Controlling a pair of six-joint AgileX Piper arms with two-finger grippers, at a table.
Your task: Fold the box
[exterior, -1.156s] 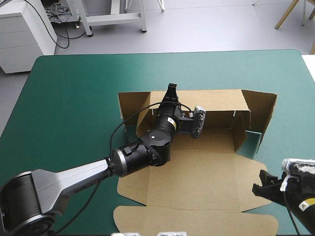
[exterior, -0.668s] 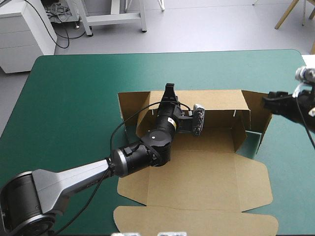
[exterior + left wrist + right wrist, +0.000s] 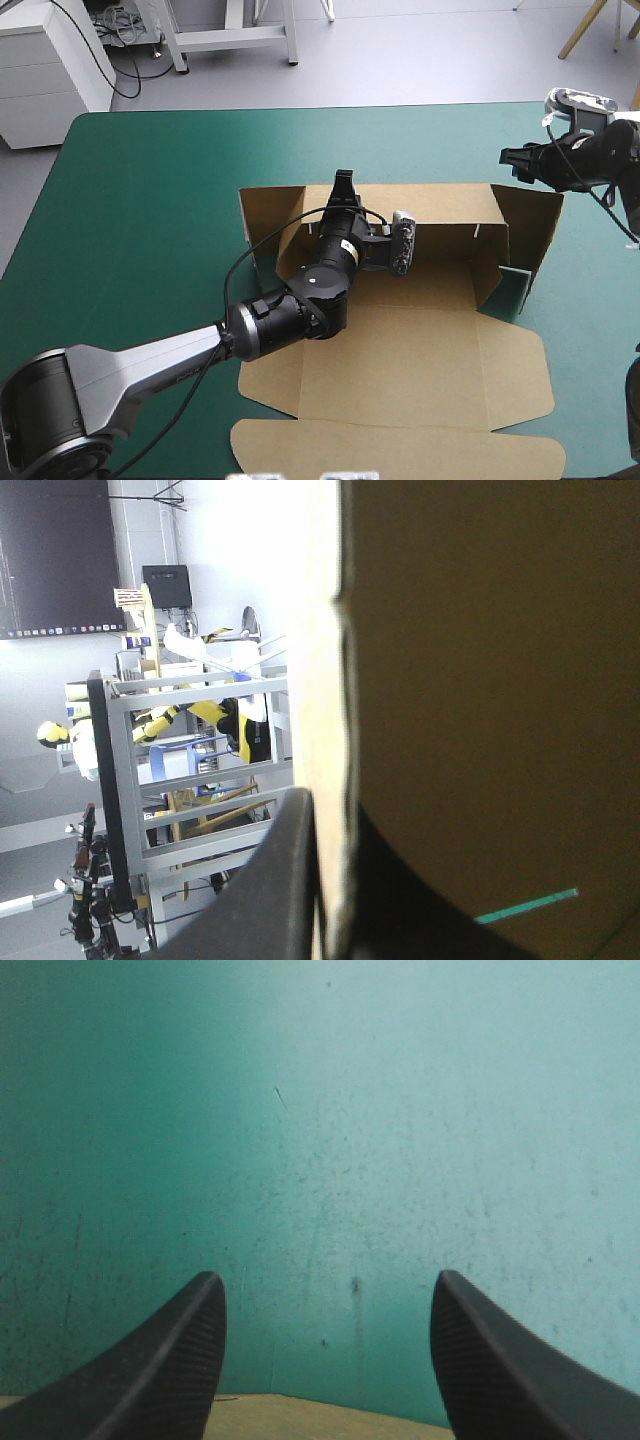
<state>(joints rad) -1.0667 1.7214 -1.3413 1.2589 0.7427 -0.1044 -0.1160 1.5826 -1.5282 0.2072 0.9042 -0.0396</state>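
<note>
Seen from above, the brown box (image 3: 420,350) lies on the teal-green worktop (image 3: 150,200), right of the middle. Its far wall and two side flaps stand up, and its lid lies flat toward the near edge. The left hand (image 3: 346,186) sits at the top of the far wall. The right hand (image 3: 514,158) hangs near the box's far right corner.

Along the left wrist, the box's wall runs between the black fingers (image 3: 265,890). One finger shows plainly and the other seems to be the dark shape behind the board, so this hand is pinching the box.

Along the right wrist, the hand (image 3: 327,1275) is spread wide over bare cover, with a strip of the box (image 3: 250,1418) showing between the finger bases.
</note>
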